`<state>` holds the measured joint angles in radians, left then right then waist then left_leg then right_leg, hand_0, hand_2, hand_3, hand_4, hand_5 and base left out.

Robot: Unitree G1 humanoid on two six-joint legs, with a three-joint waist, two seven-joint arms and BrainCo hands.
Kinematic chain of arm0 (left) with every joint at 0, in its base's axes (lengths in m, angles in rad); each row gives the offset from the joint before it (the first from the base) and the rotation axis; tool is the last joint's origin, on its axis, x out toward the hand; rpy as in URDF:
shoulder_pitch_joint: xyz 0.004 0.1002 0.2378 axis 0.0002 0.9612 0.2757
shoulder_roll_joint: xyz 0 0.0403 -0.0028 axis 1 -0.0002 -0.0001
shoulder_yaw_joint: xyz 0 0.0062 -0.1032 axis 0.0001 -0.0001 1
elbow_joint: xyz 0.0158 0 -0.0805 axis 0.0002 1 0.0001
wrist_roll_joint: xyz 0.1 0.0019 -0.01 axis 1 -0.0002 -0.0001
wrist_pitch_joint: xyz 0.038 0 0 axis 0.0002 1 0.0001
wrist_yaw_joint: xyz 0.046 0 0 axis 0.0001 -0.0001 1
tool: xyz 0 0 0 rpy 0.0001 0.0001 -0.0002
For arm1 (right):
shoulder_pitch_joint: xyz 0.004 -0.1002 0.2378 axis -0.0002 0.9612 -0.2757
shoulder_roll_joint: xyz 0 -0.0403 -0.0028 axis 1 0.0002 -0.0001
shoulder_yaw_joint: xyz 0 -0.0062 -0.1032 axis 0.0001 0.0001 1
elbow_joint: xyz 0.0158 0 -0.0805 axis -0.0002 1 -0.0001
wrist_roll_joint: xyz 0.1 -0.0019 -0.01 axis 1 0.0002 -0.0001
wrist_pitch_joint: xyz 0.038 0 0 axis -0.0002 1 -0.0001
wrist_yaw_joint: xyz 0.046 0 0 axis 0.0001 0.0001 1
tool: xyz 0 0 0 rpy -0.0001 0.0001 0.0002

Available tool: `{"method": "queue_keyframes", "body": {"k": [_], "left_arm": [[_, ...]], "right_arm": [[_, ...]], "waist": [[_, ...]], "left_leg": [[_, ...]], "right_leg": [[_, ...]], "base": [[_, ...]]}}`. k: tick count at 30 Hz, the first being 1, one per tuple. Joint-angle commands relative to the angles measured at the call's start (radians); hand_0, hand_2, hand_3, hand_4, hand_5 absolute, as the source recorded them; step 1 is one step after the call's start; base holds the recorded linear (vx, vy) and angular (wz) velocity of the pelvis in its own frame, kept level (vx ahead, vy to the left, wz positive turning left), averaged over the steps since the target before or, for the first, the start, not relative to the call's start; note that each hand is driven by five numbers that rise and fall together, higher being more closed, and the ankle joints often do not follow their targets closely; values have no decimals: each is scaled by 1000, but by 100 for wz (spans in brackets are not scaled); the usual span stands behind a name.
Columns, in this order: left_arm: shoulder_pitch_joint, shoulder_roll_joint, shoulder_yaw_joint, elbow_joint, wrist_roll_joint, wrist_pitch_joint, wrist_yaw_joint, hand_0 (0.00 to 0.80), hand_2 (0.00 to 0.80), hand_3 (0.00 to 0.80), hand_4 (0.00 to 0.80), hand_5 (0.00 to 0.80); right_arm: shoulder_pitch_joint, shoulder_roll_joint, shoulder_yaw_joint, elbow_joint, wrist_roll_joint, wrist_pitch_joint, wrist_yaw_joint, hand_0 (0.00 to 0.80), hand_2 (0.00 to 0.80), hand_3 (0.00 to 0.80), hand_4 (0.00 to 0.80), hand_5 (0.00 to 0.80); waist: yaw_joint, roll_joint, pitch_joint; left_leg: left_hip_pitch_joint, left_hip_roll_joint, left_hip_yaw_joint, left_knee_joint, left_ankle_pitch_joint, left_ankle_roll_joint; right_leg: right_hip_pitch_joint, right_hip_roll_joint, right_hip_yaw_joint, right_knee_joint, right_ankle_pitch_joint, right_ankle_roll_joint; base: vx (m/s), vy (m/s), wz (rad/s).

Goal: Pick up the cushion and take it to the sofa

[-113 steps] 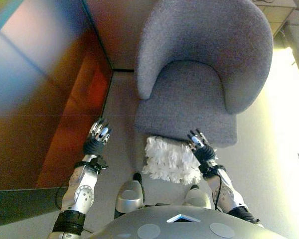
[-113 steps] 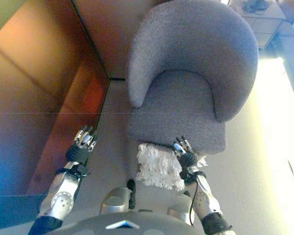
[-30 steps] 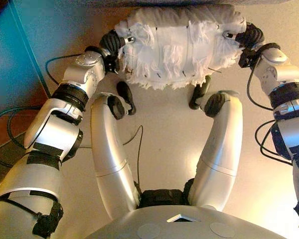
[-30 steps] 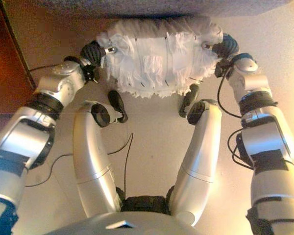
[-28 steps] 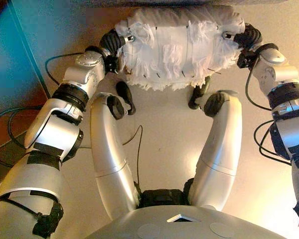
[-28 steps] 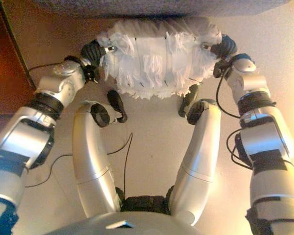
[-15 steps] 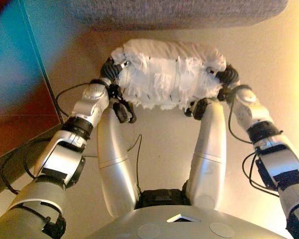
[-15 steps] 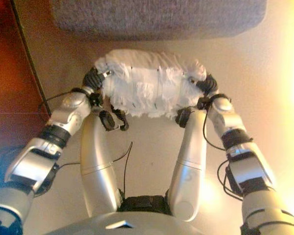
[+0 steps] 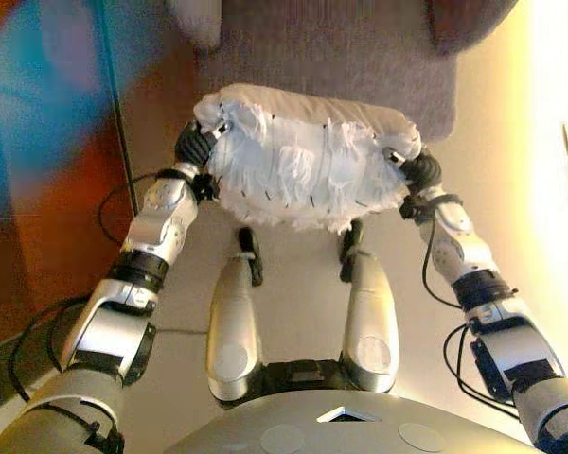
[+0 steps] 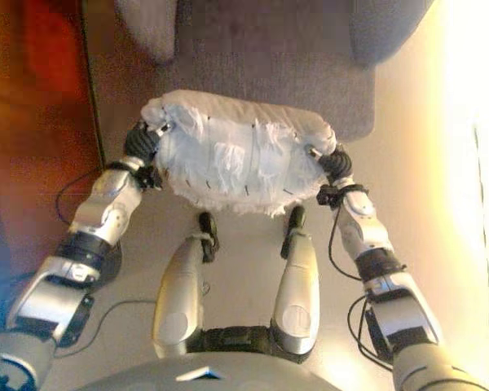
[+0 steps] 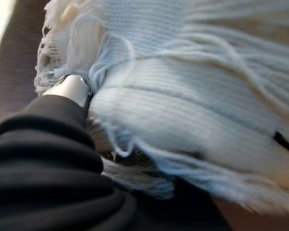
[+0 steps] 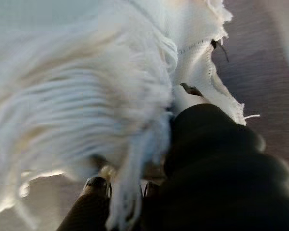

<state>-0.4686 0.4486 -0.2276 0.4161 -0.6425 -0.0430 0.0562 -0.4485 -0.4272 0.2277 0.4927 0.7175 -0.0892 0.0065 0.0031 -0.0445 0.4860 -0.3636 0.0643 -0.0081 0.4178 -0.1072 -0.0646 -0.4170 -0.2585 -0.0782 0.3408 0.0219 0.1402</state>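
A white fringed cushion point(image 9: 308, 161) hangs between my two hands above the floor, its far edge over the front of the grey sofa seat point(image 9: 331, 57). My left hand point(image 9: 197, 144) grips its left end and my right hand point(image 9: 420, 170) grips its right end. In the left wrist view the thumb point(image 11: 71, 89) presses into the knit cushion point(image 11: 183, 115), with the fingers hidden beneath it. In the right wrist view the thumb point(image 12: 190, 89) lies on the cushion point(image 12: 77, 96) and dark fingertips point(image 12: 97, 186) show under the fringe.
A red-brown wooden panel point(image 9: 66, 199) stands along the left, close to my left arm. The sofa's two padded arms point(image 10: 151, 24) rise at either side of the seat. Beige floor point(image 9: 298, 274) lies below the cushion, with bright light along the right.
The view has risen and tipped forward. The cushion has come up off the floor in both hands and now reaches the sofa seat's front edge.
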Motion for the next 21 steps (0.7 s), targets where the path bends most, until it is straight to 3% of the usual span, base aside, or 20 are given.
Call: {"method": "queue_keyframes", "body": {"k": [1,3,5,7,9,15,18,21], "left_arm": [[26,-76,-4,-77,-7,-90,35,800,800,800,800,800],[35,-87,0,-82,26,-98,42,800,800,800,800,800],[51,-88,-5,-93,29,-96,40,800,800,800,800,800],[68,-99,-7,-100,38,-90,24,800,800,800,800,800],[77,-108,-9,-108,27,-67,0,800,800,800,800,800],[74,-104,-21,-74,21,-39,-9,800,800,800,800,800],[56,-82,-37,-47,32,-18,-41,800,800,800,800,800],[63,-58,-42,-37,5,-9,-70,800,800,800,800,800]], "right_arm": [[-21,44,-1,-123,-20,-36,6,800,800,800,800,800],[20,54,3,-147,-17,-42,1,800,800,800,800,800],[66,64,5,-174,-10,-42,6,800,800,800,800,800],[121,70,1,-195,-10,-59,10,800,800,800,800,800],[155,70,-12,-206,11,-61,-1,800,800,800,800,800],[118,98,-3,-145,66,-5,-70,800,800,800,800,800],[118,114,-8,-102,85,2,-93,800,800,800,800,800],[148,120,-10,-90,105,-9,-96,800,800,800,800,800]], "waist": [[28,1,-193],[17,5,-229],[5,3,-261],[-13,4,-291],[-26,5,-321],[-25,8,-382],[-24,14,-388],[-35,35,-372]], "left_leg": [[10,11,-32,-49,18,-22],[69,38,24,-98,33,-24],[126,27,56,-128,32,-17],[182,41,150,-154,38,-16],[241,44,216,-200,48,-14],[373,-11,215,-291,36,27],[399,-48,189,-285,12,66],[430,-64,175,-274,-10,91]], "right_leg": [[76,-21,6,-150,55,72],[139,-17,-23,-164,41,67],[191,-21,-41,-182,38,69],[255,-20,-84,-199,34,64],[314,-24,-111,-227,39,59],[368,-55,-63,-199,84,65],[335,-97,-10,-18,171,61],[241,-98,50,194,273,60]], "base": [[167,68,-62],[119,30,-25],[159,44,14],[184,54,32],[220,71,75],[167,124,20],[130,139,9],[128,159,9]]}}
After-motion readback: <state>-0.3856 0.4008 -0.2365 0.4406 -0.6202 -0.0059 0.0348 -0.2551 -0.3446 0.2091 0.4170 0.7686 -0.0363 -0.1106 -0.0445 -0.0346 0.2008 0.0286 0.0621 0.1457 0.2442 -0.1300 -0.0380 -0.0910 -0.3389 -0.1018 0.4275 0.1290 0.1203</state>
